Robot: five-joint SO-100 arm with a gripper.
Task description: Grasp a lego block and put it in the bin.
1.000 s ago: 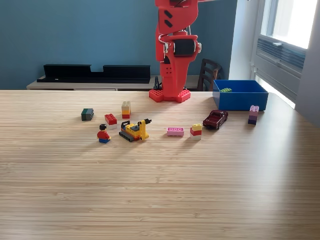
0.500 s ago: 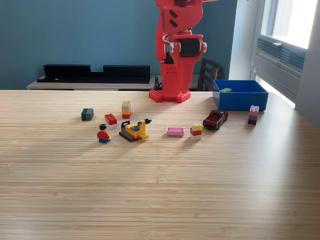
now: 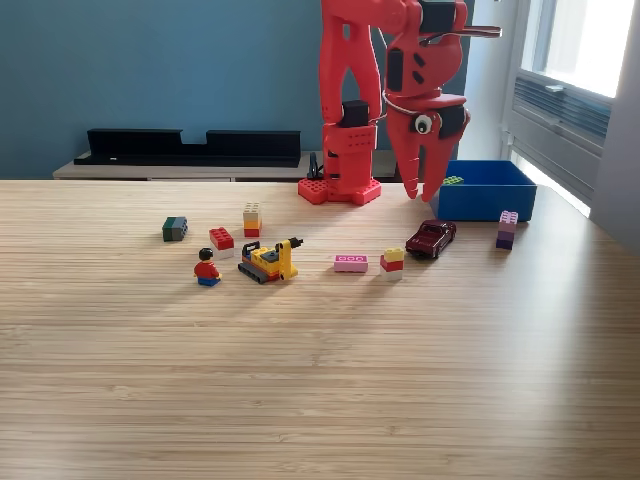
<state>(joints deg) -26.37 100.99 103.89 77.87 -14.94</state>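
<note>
The bin (image 3: 495, 190), a low-walled open blue box, is seen at the exterior view's right on the far part of the wooden table (image 3: 320, 380); a small green block (image 3: 452, 180) is visible inside it near its far left corner, the rest of the interior is hidden by the front wall. The red arm (image 3: 350, 90) is raised from its studded red base (image 3: 338, 190) and bent over toward the exterior view's right, with the gripper (image 3: 424, 192) pointed down, hanging above the table just left of the bin's near-left corner. The jaws are parted narrowly and nothing is held between them. A dark red toy car (image 3: 431, 238) is placed on the table below and slightly in front of the gripper, apart from it. Loose pieces are spread along the table: a purple and pink block stack (image 3: 507, 230) just in front of the bin's right end, a yellow-on-red block (image 3: 392, 262), a pink flat block (image 3: 351, 263), a yellow toy vehicle (image 3: 270, 261), a small figure (image 3: 207, 268), a red block (image 3: 221, 239), a tan-on-red stack (image 3: 252, 219), and a dark green block (image 3: 175, 228) furthest to the left.
</note>
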